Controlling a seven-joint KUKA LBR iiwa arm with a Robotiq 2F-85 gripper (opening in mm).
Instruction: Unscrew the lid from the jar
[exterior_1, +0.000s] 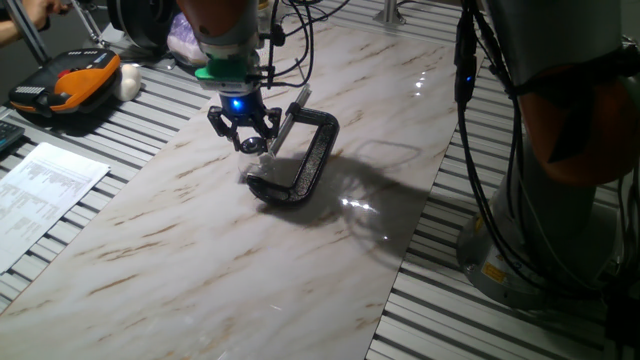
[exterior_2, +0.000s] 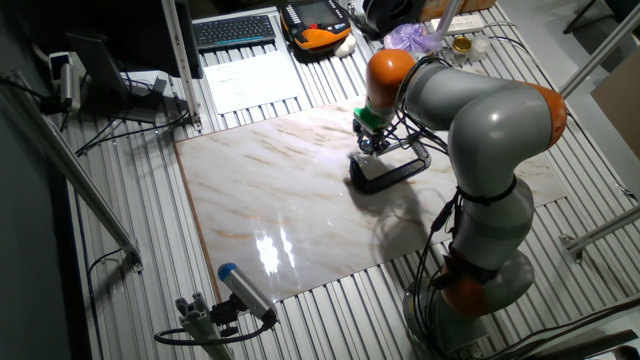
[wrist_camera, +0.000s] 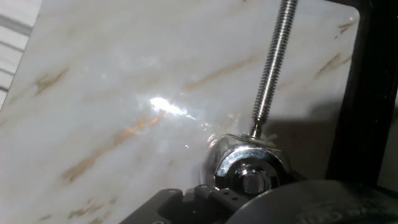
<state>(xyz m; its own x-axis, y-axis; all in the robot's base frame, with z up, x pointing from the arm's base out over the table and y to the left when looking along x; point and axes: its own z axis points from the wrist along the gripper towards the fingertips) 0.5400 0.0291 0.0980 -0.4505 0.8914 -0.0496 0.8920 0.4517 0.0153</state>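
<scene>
A black C-clamp (exterior_1: 310, 165) lies flat on the marble board (exterior_1: 200, 250); it also shows in the other fixed view (exterior_2: 395, 172). Its threaded screw (wrist_camera: 273, 68) ends at the tiny clear jar (wrist_camera: 214, 144), which stands in the clamp's mouth. The shiny round lid (wrist_camera: 249, 171) sits on top of the jar. My gripper (exterior_1: 252, 145) hangs straight down over the jar, with its fingers drawn in around the lid. In the hand view the gripper (wrist_camera: 249, 194) shows as dark finger parts on both sides of the lid at the bottom edge. The jar's body is mostly hidden in the fixed views.
An orange and black device (exterior_1: 65, 85) and a printed sheet (exterior_1: 40, 190) lie left of the board. The arm's base (exterior_2: 480, 280) stands at the board's right. A keyboard (exterior_2: 235, 30) lies at the far side and a blue-tipped tool (exterior_2: 240, 290) lies near the front.
</scene>
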